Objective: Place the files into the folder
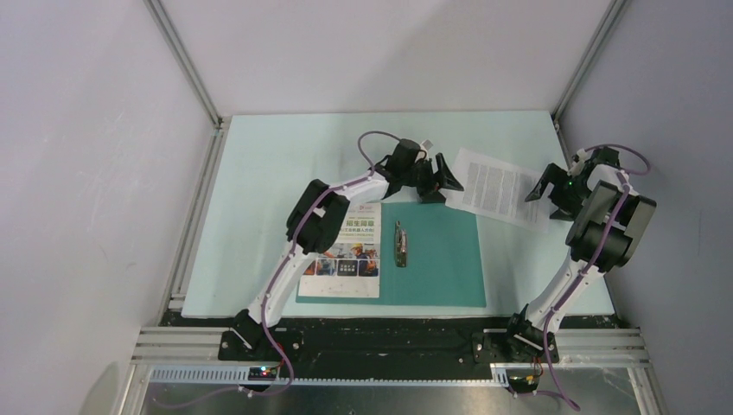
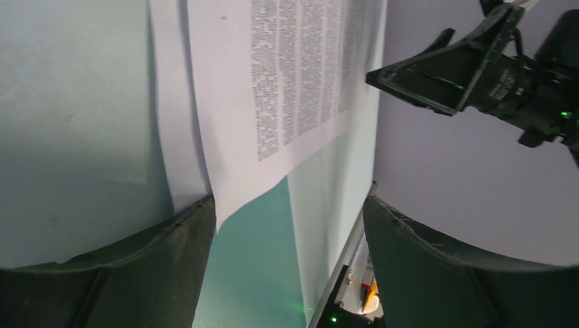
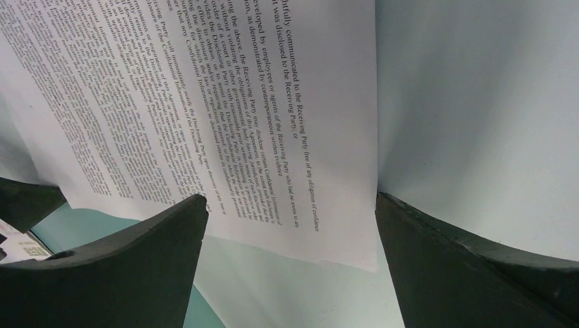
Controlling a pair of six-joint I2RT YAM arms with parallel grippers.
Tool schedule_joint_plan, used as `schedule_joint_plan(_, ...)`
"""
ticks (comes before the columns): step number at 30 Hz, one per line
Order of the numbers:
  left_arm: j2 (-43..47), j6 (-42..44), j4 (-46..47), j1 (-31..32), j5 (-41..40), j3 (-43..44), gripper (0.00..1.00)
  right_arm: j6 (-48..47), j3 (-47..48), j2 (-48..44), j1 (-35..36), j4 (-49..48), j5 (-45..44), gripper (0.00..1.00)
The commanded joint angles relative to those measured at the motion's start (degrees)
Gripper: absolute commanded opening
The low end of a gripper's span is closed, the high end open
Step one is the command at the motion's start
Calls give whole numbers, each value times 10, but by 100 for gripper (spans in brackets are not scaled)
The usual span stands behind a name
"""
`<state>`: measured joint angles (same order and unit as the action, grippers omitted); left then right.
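Observation:
The teal-green folder [image 1: 436,255] lies open on the mat, its metal clip [image 1: 400,244] along the spine. The colourful brochure sheet [image 1: 347,252] lies on its left half. The dense-text sheet [image 1: 500,186] lies on the mat at the back right, its near left corner over the folder's far right corner. My left gripper [image 1: 439,183] is open and empty at that sheet's left edge; the sheet [image 2: 287,89] and folder [image 2: 259,266] show between its fingers. My right gripper [image 1: 553,192] is open and empty at the sheet's right edge; the sheet [image 3: 205,116] fills the upper left of its view.
A pale green mat [image 1: 277,173] covers the table. Aluminium frame posts [image 1: 186,60] and white walls enclose the back and sides. A metal rail [image 1: 389,346] runs along the near edge by the arm bases.

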<state>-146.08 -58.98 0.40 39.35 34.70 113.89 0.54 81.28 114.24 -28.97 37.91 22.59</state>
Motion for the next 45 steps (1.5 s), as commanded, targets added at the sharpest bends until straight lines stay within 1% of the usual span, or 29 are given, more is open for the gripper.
schedule_joint_plan(1,1,-47,106,4,50,0,84,8,-9,30,10,0,13,98)
schedule_joint_plan(3,0,-63,132,5,61,4,84,7,-9,29,11,2,10,99)
schedule_joint_plan(7,-7,-77,151,7,66,18,86,7,-9,28,13,3,7,98)
schedule_joint_plan(11,-11,-82,153,13,46,17,88,6,-9,28,17,1,2,97)
schedule_joint_plan(13,-7,-67,117,15,16,12,89,5,-9,28,19,2,-1,98)
schedule_joint_plan(14,-6,-61,74,16,4,10,89,6,-8,28,19,2,-2,98)
schedule_joint_plan(16,-3,-52,28,17,-28,0,88,5,-8,27,20,3,-3,99)
schedule_joint_plan(19,-6,-64,12,18,-41,-9,85,5,-8,26,21,3,-5,99)
schedule_joint_plan(23,-14,-63,21,24,-47,7,72,4,-9,22,22,4,-6,99)
schedule_joint_plan(24,-17,-62,28,25,-47,9,65,3,-10,22,21,4,-6,99)
schedule_joint_plan(25,-19,-61,31,27,-48,14,61,4,-10,20,21,4,-6,99)
schedule_joint_plan(26,-23,-61,35,28,-50,17,53,3,-11,20,22,4,-6,99)
schedule_joint_plan(29,-30,-61,38,29,-55,30,40,2,-11,15,21,7,-7,99)
schedule_joint_plan(30,-34,-61,38,28,-55,33,31,0,-11,13,21,8,-7,99)
schedule_joint_plan(31,-36,-62,39,28,-55,39,27,-2,-10,9,21,11,-9,99)
schedule_joint_plan(33,-39,-69,40,25,-52,45,5,-3,-5,-2,20,21,-24,99)
schedule_joint_plan(35,-34,-85,42,20,-50,45,1,-4,4,-28,18,35,-48,99)
schedule_joint_plan(37,-19,-100,43,11,-49,41,0,2,23,-63,18,63,-71,99)
schedule_joint_plan(39,14,-115,44,-3,-48,36,0,28,45,-91,24,104,-73,99)
schedule_joint_plan(42,55,-121,41,-35,-54,22,0,55,55,-130,71,137,-57,99)
schedule_joint_plan(45,114,-122,31,-65,-70,-4,0,96,53,-143,122,134,-25,100)
